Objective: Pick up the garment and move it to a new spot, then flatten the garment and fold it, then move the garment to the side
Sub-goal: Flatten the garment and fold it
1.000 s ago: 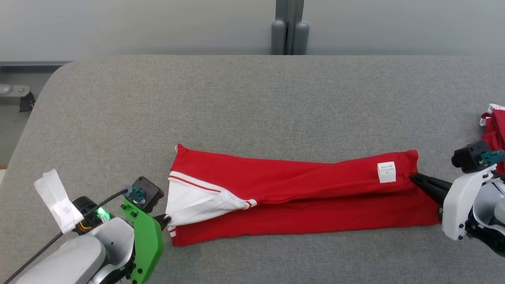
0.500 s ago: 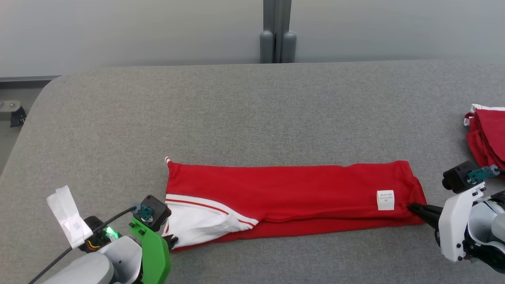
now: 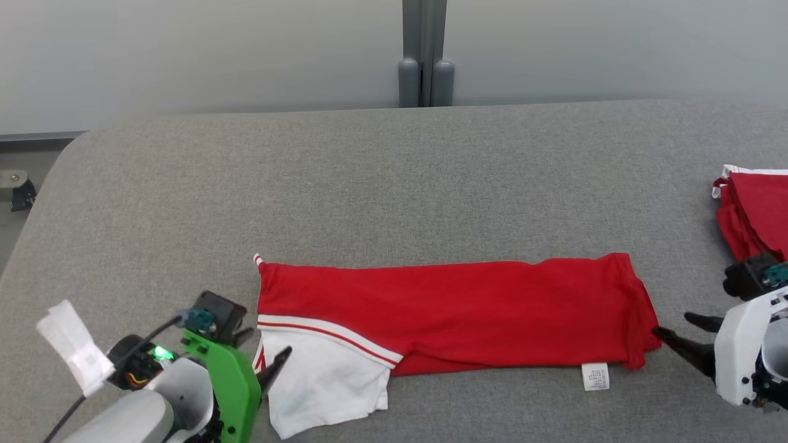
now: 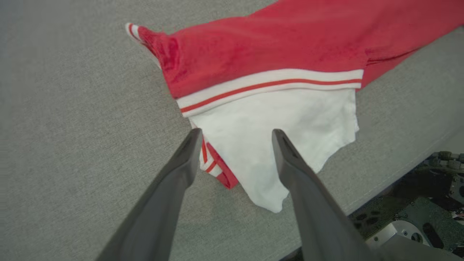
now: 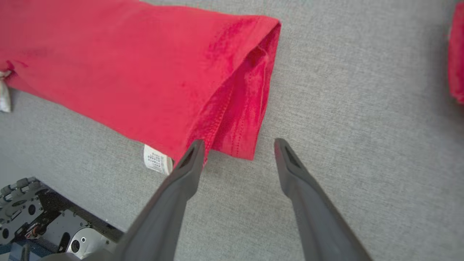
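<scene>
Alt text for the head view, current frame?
A long red garment with a white, red-striped end lies folded flat across a grey table. The left gripper stands open at its white end, the right gripper open at its red end. More red cloth lies on the table at the far right.

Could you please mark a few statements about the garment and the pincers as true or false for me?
1. The right pincer is open at one end of the garment. True.
2. The left pincer grips the white part. False: its jaws stand open, gripping nothing.
3. A white label lies on the table at the garment's near edge. True.
4. The garment is the only red cloth here. False: a red pile lies at the table's right edge.
</scene>
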`<state>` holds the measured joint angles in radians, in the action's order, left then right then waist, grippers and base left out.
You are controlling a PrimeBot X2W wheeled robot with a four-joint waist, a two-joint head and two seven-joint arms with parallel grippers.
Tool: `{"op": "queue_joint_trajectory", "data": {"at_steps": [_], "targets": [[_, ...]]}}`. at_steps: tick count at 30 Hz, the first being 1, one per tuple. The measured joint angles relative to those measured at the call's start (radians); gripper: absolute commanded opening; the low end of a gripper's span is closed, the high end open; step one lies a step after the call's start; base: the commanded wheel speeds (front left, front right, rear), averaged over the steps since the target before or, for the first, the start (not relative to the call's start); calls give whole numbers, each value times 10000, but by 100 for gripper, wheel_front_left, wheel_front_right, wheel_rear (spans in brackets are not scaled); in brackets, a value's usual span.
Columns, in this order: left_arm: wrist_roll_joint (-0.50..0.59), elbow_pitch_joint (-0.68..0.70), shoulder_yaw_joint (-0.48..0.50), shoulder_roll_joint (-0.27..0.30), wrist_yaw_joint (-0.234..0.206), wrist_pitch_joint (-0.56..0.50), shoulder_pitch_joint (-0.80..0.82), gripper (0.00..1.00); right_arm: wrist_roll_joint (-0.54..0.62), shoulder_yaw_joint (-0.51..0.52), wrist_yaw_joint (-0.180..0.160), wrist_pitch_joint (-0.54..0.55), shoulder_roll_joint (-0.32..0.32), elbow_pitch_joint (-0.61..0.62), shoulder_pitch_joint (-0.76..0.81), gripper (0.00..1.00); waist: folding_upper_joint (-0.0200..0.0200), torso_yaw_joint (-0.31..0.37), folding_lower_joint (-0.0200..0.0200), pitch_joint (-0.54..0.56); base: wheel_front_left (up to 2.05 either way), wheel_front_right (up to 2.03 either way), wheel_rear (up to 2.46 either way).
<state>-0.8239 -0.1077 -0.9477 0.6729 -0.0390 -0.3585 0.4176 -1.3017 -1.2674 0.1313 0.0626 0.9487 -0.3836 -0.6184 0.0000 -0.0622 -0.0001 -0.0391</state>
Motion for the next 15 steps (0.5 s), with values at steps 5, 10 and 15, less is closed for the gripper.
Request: {"op": "queue_joint_trajectory", "data": {"at_steps": [5, 10, 15], "targets": [[-414, 117, 1551, -322, -1070, 2157, -126, 100, -194, 633, 0, -1313, 27, -6, -18, 100, 0, 94, 0, 134, 0, 0, 0], [-709, 59, 2792, -1135, -1553, 4754, -568, 100, -29, 1590, -2, -3037, -627, -15, -52, 100, 0, 203, 0, 284, 0, 0, 0], [-366, 35, 3614, -2100, -1772, 6148, -977, 100, 1925, 4715, -6, -3256, -1774, -173, 235, 100, 0, 344, 0, 389, 0, 0, 0]]}}
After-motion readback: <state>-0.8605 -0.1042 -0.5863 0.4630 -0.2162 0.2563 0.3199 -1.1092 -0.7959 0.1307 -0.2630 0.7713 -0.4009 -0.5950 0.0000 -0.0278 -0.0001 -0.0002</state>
